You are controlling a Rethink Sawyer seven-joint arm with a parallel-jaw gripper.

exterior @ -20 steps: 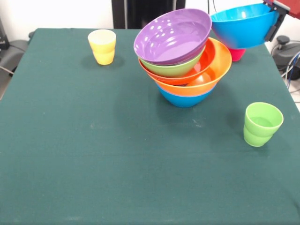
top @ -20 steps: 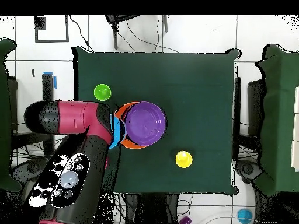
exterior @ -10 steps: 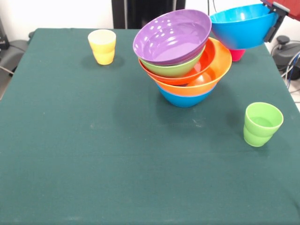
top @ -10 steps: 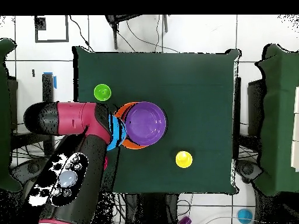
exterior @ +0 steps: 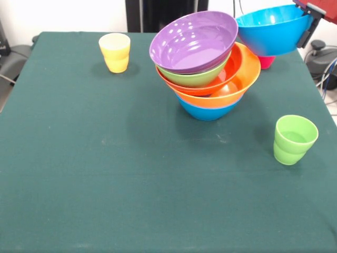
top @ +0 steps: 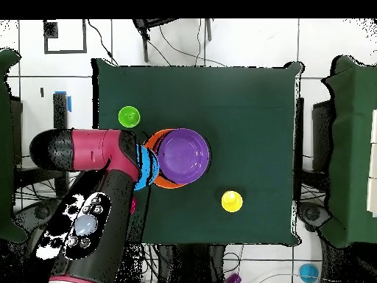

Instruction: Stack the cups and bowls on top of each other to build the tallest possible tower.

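Bowls [exterior: 208,79] six, cups [exterior: 115,51] three visible

Tower [exterior: 205,63] blocks table centre-back; yellow cup [exterior: 115,51], green cup [exterior: 294,139] flank; front open.

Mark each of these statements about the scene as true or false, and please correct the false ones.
1. The purple bowl is the top of the tower. True.
2. The gripper holds a yellow cup. False: it holds a blue bowl by the rim, raised above the table.
3. The light green cup stands upright, apart from the tower. True.
4. The yellow cup is nested inside the purple bowl. False: it stands alone on the table.
5. The lowest bowl of the tower is lime green. False: a blue bowl is lowest.
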